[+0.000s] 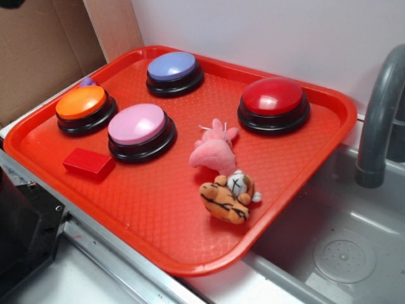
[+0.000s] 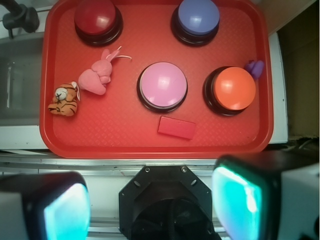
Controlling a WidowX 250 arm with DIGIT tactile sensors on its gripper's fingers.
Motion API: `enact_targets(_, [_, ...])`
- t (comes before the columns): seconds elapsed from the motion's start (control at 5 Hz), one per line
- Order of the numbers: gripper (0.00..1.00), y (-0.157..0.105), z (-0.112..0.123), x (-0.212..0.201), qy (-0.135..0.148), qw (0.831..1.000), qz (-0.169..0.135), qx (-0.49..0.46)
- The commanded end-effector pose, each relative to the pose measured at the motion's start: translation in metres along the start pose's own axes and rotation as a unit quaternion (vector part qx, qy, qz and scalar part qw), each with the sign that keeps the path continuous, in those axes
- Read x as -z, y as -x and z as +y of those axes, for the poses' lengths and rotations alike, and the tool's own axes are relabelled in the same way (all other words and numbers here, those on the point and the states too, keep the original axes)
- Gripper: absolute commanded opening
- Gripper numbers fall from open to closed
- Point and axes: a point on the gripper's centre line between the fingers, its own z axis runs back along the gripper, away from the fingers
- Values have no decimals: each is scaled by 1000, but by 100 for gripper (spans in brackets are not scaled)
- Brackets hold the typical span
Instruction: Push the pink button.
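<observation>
Wrist view shows the claw [image 2: 147, 200] spread wide, its two pads well apart at the bottom edge, holding nothing and hanging well short of the red tray [image 2: 150, 142]. Beyond it, near the tray's front, lies a small red block [image 2: 176, 127], and just past that sits the pink button [image 2: 162, 85], between the pink plush toy [image 2: 100, 75] and the orange button [image 2: 234, 88]. Nothing is pressed yet, so this looks like the approach step. Next, the claw likely must travel forward over the block, centre above the pink dome, then descend.
</observation>
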Motion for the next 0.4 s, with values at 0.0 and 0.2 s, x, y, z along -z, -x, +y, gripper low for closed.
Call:
enact_targets(0.0, [100, -35, 32, 52, -25, 998, 48, 35])
enact_targets(0.2, [100, -53, 33, 85, -34, 994, 56, 91])
